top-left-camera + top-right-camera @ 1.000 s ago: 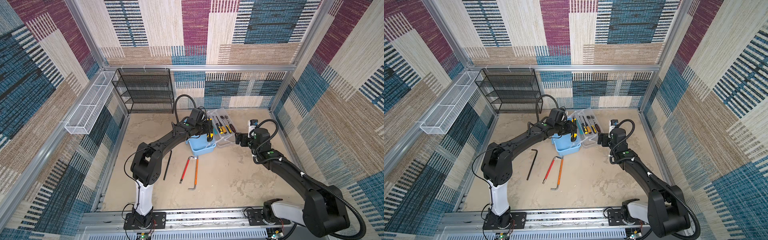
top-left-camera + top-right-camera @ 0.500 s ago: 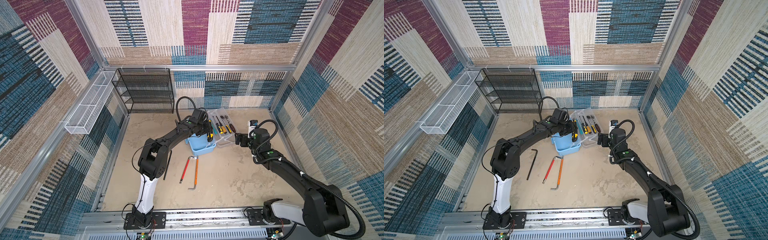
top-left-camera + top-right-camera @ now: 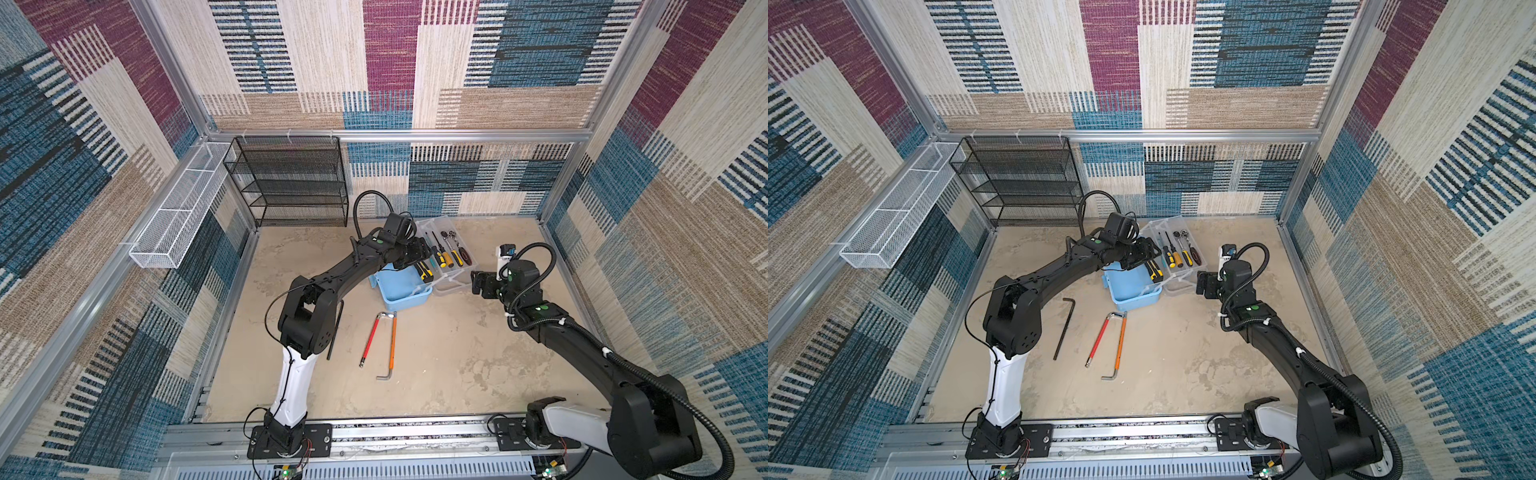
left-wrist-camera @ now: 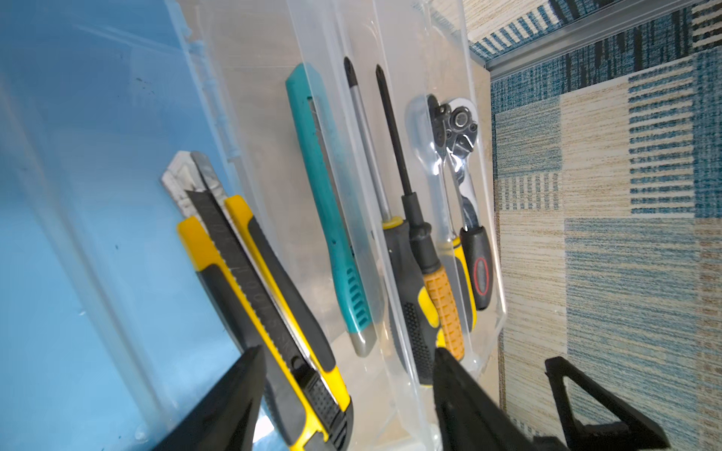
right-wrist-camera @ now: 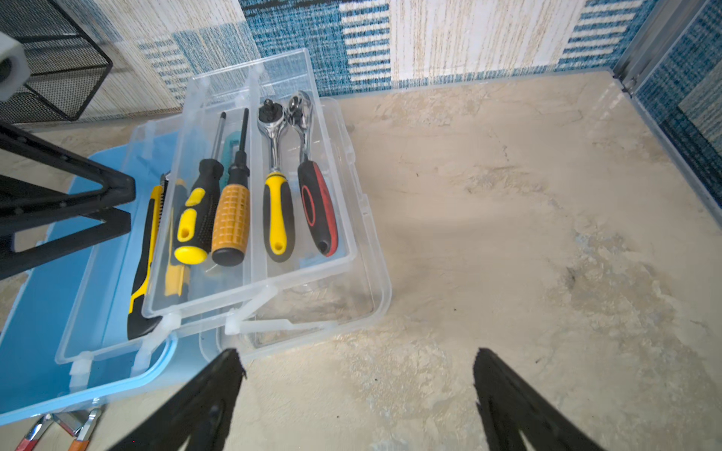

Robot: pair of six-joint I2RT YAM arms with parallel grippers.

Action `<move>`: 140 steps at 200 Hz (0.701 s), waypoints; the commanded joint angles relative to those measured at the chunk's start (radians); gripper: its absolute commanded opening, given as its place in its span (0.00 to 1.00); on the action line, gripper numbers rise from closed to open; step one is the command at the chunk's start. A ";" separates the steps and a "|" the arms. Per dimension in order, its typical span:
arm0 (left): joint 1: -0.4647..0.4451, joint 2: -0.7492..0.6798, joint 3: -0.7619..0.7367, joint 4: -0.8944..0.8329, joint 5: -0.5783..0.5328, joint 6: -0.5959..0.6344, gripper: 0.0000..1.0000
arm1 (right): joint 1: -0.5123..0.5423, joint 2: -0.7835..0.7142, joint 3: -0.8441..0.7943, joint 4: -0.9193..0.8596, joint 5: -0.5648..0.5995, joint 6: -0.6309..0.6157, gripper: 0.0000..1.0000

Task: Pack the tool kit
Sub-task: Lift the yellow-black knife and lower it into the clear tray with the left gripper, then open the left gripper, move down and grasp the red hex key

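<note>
1. Box [image 3: 402, 293]: open at mid-floor rear, partly under left arm [image 3: 332, 282].
2. Right gripper [image 5: 356, 350]: fingers spread over floor [image 5: 508, 234] beside box.
3. Left gripper [image 4: 347, 348]: fingers spread astride yellow knife [image 4: 265, 296] in box.
4. Black hex key [image 3: 1064, 328]: whole in a top view, elsewhere partly behind left arm.

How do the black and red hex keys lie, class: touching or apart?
Apart: in a top view, bare floor shows between the black hex key and the red hex key.

Black jointed arms [image 3: 347, 272], white base links [image 3: 291, 388], black cables [image 3: 369, 198], green dots [image 3: 540, 308]
</note>
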 commanded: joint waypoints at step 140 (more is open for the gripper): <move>-0.002 -0.431 -0.504 0.121 -0.304 0.209 1.00 | 0.420 -0.017 -0.064 0.045 0.118 0.309 0.76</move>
